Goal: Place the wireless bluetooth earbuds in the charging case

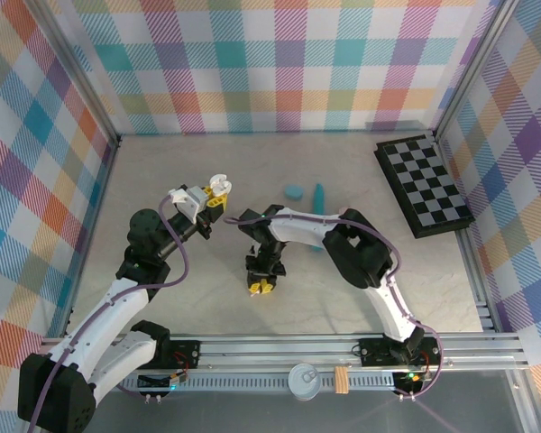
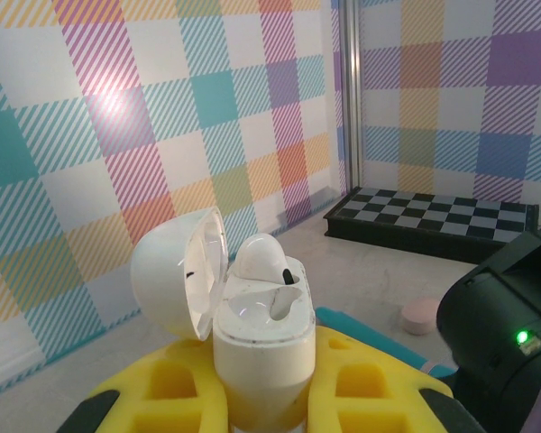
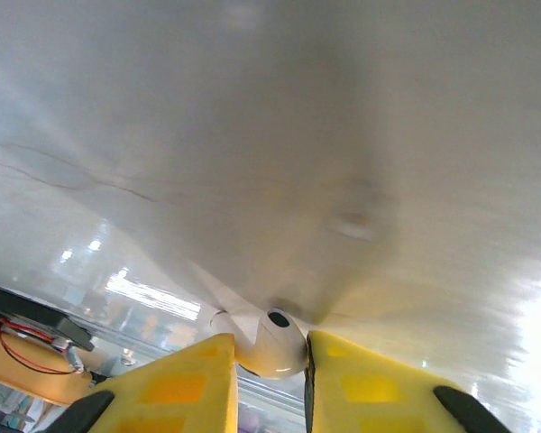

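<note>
white earbud pinched, right tool pointing down

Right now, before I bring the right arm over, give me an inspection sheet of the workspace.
Surface: beige table, no spills seen.
Job's things: white case open, seated earbud in one slot, other slot free; held earbud is white.
Clutter: blue case, teal stick, pink oval.
Grippers: left gripper shut on the case; right gripper shut on the held earbud, close over the table.
Cables: purple cables along both arms, no snag seen.
Surroundings: plaid walls, checkerboard at right rear.
</note>
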`<act>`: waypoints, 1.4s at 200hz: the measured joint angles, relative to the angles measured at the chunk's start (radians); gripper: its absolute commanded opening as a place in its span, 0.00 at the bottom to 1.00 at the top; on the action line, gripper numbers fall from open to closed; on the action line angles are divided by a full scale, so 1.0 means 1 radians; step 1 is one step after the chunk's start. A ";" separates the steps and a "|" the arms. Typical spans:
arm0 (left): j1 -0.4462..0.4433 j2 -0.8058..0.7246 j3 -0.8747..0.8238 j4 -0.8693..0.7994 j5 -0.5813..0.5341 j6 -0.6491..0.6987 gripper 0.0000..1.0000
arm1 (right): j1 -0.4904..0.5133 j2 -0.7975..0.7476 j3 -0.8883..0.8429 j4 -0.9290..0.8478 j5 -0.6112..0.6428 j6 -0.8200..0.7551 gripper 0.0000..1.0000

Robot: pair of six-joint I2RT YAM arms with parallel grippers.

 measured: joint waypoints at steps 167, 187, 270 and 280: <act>0.000 0.029 0.000 0.000 0.047 -0.016 0.00 | -0.149 -0.212 -0.311 0.112 0.062 0.043 0.36; 0.000 0.035 0.000 0.001 0.053 -0.019 0.00 | -0.150 -0.211 -0.311 0.105 0.076 0.053 0.32; 0.000 0.035 0.000 0.001 0.053 -0.020 0.00 | -0.170 -0.177 -0.289 0.063 0.059 0.053 0.20; 0.000 0.035 0.000 0.001 0.053 -0.020 0.00 | -0.170 -0.177 -0.289 0.063 0.057 0.053 0.20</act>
